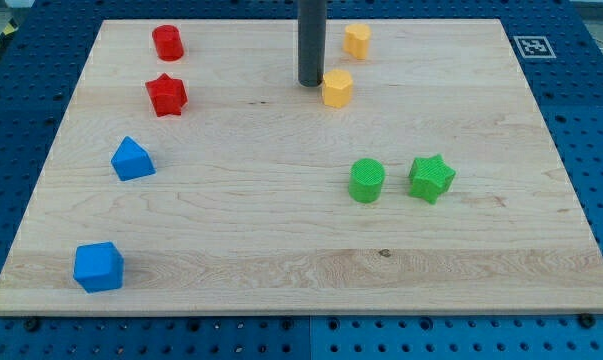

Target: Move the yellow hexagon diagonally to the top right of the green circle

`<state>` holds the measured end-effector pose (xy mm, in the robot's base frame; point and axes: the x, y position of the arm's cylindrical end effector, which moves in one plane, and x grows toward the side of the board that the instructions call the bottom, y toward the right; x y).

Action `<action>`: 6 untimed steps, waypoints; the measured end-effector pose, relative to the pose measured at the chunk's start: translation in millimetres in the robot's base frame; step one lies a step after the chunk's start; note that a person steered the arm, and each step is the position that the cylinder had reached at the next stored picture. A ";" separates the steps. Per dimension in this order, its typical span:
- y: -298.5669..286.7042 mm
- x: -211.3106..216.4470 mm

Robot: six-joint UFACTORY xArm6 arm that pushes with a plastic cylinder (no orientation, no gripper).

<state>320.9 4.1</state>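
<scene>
The rod, which carries no jaws, has its tip (311, 84) just left of the yellow hexagon (337, 89), well above the green circle (367, 181), so most of the push looks undone.

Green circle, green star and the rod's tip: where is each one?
green circle (367, 180), camera view, its top face.
green star (432, 177), camera view, its top face.
my tip (310, 83), camera view, the rod's very end, left of a yellow block.

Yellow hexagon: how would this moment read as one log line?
my tip: just left of yellow hexagon | green circle: below, toward view's right | hexagon not yet at circle's top right
</scene>
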 end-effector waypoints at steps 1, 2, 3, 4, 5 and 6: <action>-1.3 0.0; -7.7 0.0; -15.9 0.0; -19.9 0.5; -2.5 12.8; 28.8 19.0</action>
